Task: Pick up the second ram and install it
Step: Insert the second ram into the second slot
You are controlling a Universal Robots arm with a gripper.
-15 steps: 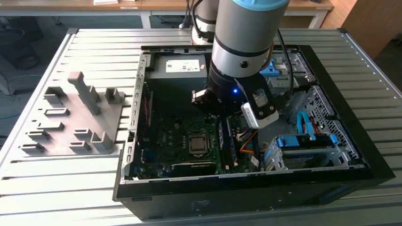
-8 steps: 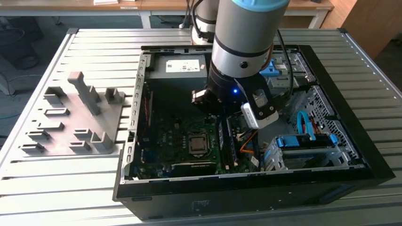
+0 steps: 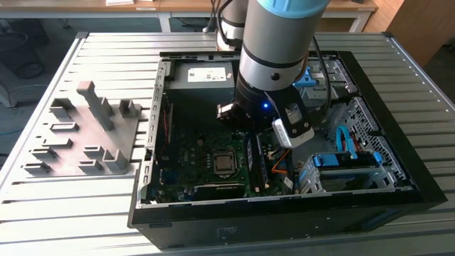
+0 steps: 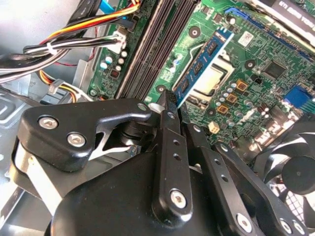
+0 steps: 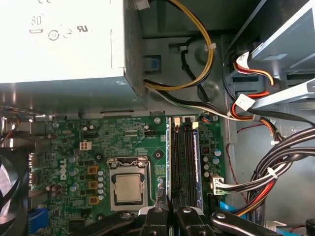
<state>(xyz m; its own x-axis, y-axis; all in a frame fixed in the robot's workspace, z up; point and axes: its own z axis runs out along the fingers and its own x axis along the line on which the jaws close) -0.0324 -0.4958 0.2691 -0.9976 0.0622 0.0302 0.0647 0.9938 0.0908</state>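
Observation:
The second ram (image 4: 203, 66), a narrow dark stick with a blue-and-white label, juts out from between my gripper's (image 4: 170, 101) fingers. The gripper is shut on one end of it. In the first wrist view the ram (image 5: 169, 157) shows edge-on as a thin line, running from the gripper (image 5: 170, 212) along the black memory slots (image 5: 184, 162) on the side nearest the silver processor (image 5: 129, 188). Whether it touches a slot I cannot tell. In the exterior view the arm's wrist (image 3: 267, 101) reaches down into the open computer case (image 3: 398, 154) over the green motherboard (image 3: 206, 154).
A power supply (image 5: 64, 44) sits beyond the board. Bundled cables (image 5: 266, 167) crowd the space beside the slots. A black fan (image 4: 295, 172) lies near the processor. Blue drive brackets (image 3: 344, 160) stand at the exterior view's right, and a grey fixture plate (image 3: 85, 133) lies outside the case at its left.

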